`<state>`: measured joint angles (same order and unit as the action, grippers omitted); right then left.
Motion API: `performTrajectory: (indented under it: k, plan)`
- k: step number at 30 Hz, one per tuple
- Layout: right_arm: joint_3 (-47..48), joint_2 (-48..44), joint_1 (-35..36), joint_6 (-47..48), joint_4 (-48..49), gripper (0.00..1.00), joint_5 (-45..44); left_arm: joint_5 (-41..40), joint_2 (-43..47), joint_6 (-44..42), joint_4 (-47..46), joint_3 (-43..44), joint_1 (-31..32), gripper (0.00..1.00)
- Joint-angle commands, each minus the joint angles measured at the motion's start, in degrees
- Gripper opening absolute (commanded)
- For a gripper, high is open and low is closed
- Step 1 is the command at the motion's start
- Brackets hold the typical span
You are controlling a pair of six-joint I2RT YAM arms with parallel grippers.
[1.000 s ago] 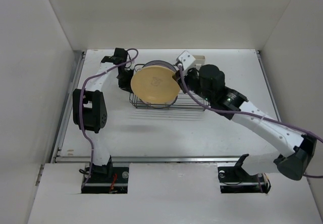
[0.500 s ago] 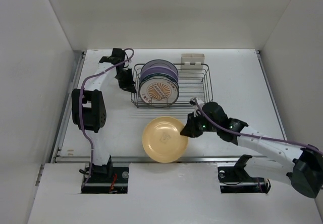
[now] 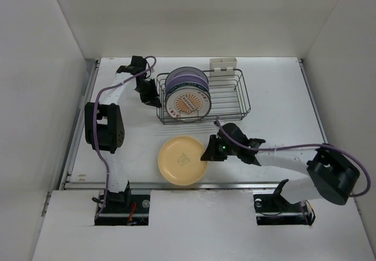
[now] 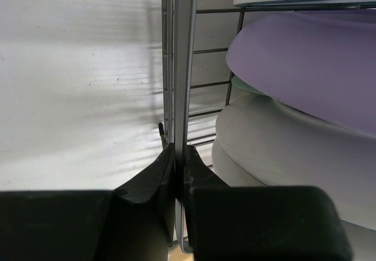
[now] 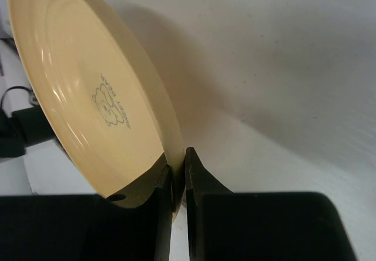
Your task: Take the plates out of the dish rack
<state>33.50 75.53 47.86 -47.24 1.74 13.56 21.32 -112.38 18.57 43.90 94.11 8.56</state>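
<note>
Right gripper [image 3: 207, 153]: jaws closed to a thin gap, pinching the rim of the yellow plate [image 3: 183, 160]. Only the edge is gripped.
Yellow plate position: out of the dish rack [image 3: 232, 96], in front of it, low over the table [image 3: 276, 96] and near its front edge. Contact with the table cannot be confirmed.
Left gripper [image 4: 178, 155]: jaws shut on the upright wire wall at the rack's left end, bracing it.
Rack contents: sunburst plate [image 3: 188, 103] in front, lavender plate [image 3: 187, 80] behind it, pale plates [image 4: 276, 149] packed alongside. All stand on edge.
Risk 1, rim-only pinch: the plate's weight hangs to one side of the fingers, so it can pivot or slip out.
Risk 2, early release: if the jaws open before the plate lies flat, it drops and may chip or skid.
Risk 3, front edge: a slide toward the arm bases may carry the plate off the surface.
Risk 4, rack shift: if the left grip loosens, the rack can move and the standing plates can topple.
</note>
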Motion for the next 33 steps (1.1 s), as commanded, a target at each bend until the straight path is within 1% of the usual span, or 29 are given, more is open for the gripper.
performTrajectory:
  k: [1, 5, 6, 7, 8, 10, 11, 13, 15, 17, 18, 19, 20, 22, 23, 24, 25, 26, 27, 28, 29, 30, 31, 32, 33]
  plan:
    - [4.9, 4.9, 1.6, -3.2, 5.3, 0.0, -3.1, 0.9, -1.2, 1.0, -4.9, 5.7, -0.6, 0.0]
    - [5.6, 6.3, 2.2, -5.1, 4.2, 0.0, -7.4, -1.2, -4.5, -3.1, 0.3, 12.5, -0.6, 0.0]
    - [5.6, 6.3, 2.2, -5.9, 4.2, 0.05, -8.4, -1.2, -5.6, -3.8, 1.0, 13.5, -0.6, 0.0]
    - [5.6, 6.3, 2.2, -5.9, 4.2, 0.18, -9.7, -1.7, -5.6, -4.3, 1.5, 14.3, -0.6, 0.0]
    - [5.6, 5.8, 2.9, -5.9, 3.5, 0.37, -9.7, -1.7, -5.6, -4.3, 1.5, 14.9, -0.6, 0.0]
    - [6.2, 5.8, 3.6, -4.7, 2.3, 0.59, -11.6, -1.7, -5.6, -5.0, 1.5, 14.9, -0.6, 0.0]
    - [7.5, 5.2, 4.3, -4.7, 1.2, 0.64, -12.5, -1.7, -5.6, -5.6, 1.5, 14.9, -0.6, 0.0]
    - [8.8, 4.6, 5.1, -2.4, -2.7, 0.71, -14.0, -1.2, -5.6, -5.6, 1.5, 14.9, -0.6, 0.0]
    - [11.4, 3.3, 6.8, -0.9, -7.6, 0.75, -17.0, -1.2, -5.6, -6.2, 1.5, 14.9, -0.6, 0.0]
    - [14.6, 2.4, 7.9, 1.4, -11.4, 0.76, -20.7, -1.2, -5.6, -6.7, 1.5, 14.9, -0.6, 0.0]
    - [15.8, 1.2, 8.6, 2.2, -15.3, 0.76, -22.2, -1.2, -5.6, -7.4, 1.5, 14.9, -0.6, 0.0]
    - [17.0, 0.4, 8.6, 4.1, -17.2, 0.76, -23.5, -1.2, -5.0, -7.4, 1.5, 14.9, -0.6, 0.0]
    - [18.2, -0.4, 8.6, 5.0, -18.8, 0.8, -24.9, -1.7, -4.0, -8.9, 1.5, 14.9, -0.6, 0.03]
    - [21.5, -3.1, 8.6, 7.4, -21.8, 0.84, -29.2, -3.1, -2.9, -10.1, 0.8, 13.7, -0.6, 0.13]
    - [22.7, -3.9, 8.6, 10.9, -21.8, 0.9, -30.5, -4.4, -2.2, -10.7, 0.8, 13.7, -0.6, 0.19]
    - [25.1, -3.9, 8.6, 13.0, -21.8, 0.93, -33.6, -5.1, -1.0, -11.8, 0.1, 13.2, -0.6, 0.3]
    - [26.5, -4.5, 8.6, 15.4, -21.8, 0.96, -35.3, -5.7, -0.5, -11.8, -0.6, 13.2, -0.6, 0.35]
    - [28.0, -3.6, 8.6, 20.6, -21.8, 0.98, -36.8, -6.2, -0.5, -12.7, -0.6, 13.2, -0.6, 0.4]
    - [29.9, -2.5, 7.5, 23.4, -21.8, 0.98, -38.1, -7.0, 0.1, -12.7, -0.6, 13.2, -0.6, 0.44]
    - [34.5, -1.1, 5.8, 26.2, -21.8, 0.98, -38.9, -7.0, 0.7, -13.2, -0.6, 13.8, -0.6, 0.48]
    - [37.0, 2.5, 4.8, 29.1, -22.3, 0.98, -39.4, -7.0, 0.7, -13.8, 0.0, 14.3, -0.6, 0.56]
    - [39.3, 4.3, 3.7, 34.4, -22.3, 0.94, -39.4, -7.7, 1.2, -13.8, 0.0, 15.2, -0.6, 0.58]
    - [41.5, 6.3, 1.5, 37.0, -22.3, 0.91, -37.7, -8.5, 1.9, -14.3, 0.0, 15.2, -0.6, 0.6]
    - [45.7, 10.1, 0.3, 39.6, -21.8, 0.89, -35.9, -9.2, 2.5, -14.3, 0.0, 15.8, -0.6, 0.62]
    - [47.7, 12.0, -0.7, 44.2, -21.8, 0.87, -34.1, -9.9, 3.1, -15.7, 0.0, 15.8, -0.6, 0.62]
